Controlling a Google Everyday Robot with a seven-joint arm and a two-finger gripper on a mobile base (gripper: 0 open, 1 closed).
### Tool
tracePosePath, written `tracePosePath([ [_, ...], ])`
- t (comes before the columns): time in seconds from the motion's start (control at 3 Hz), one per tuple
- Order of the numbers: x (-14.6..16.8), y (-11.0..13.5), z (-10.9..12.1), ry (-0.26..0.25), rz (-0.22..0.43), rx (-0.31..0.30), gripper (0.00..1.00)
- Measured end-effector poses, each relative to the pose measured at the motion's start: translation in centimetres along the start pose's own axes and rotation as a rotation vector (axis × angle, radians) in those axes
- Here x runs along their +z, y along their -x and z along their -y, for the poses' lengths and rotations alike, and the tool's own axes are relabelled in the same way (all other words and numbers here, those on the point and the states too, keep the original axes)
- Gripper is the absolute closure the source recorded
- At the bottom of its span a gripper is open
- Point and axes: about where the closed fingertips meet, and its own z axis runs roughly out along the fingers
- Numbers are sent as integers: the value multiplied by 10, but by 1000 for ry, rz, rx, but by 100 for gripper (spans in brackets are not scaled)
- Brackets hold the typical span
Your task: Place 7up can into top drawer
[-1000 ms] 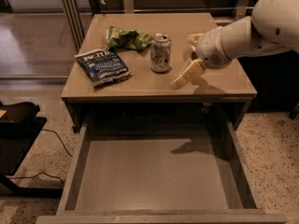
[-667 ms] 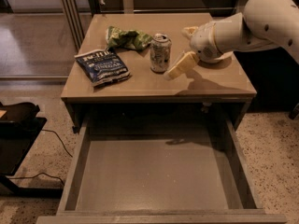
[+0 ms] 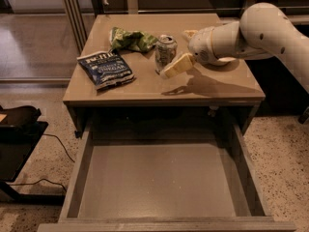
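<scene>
The 7up can (image 3: pixel 165 52) stands upright on the tabletop (image 3: pixel 217 83), near its middle. My gripper (image 3: pixel 175 52) reaches in from the right, at the can's right side and level with it. It is open: one cream finger (image 3: pixel 176 65) lies in front of the can near its base, the other (image 3: pixel 189 33) shows behind and to the right. I cannot tell if a finger touches the can. The top drawer (image 3: pixel 159 178) is pulled out below the table's front edge, and its flat grey floor is bare.
A dark blue chip bag (image 3: pixel 106 69) lies on the left of the tabletop. A crumpled green bag (image 3: pixel 131 39) lies just left of the can. A black stand (image 3: pixel 19 129) sits on the floor at the left.
My gripper has moved left across the tabletop and now sits right beside the can. The can, the bags and the drawer have not moved.
</scene>
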Motion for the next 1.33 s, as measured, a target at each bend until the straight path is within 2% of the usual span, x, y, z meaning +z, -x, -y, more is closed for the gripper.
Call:
tracePosePath([
  [0.67,35,10,2,16,74,58,0],
  [1.0,35,10,2,16,75,58,19],
  [1.33,36,10,2,16,75,58,42],
])
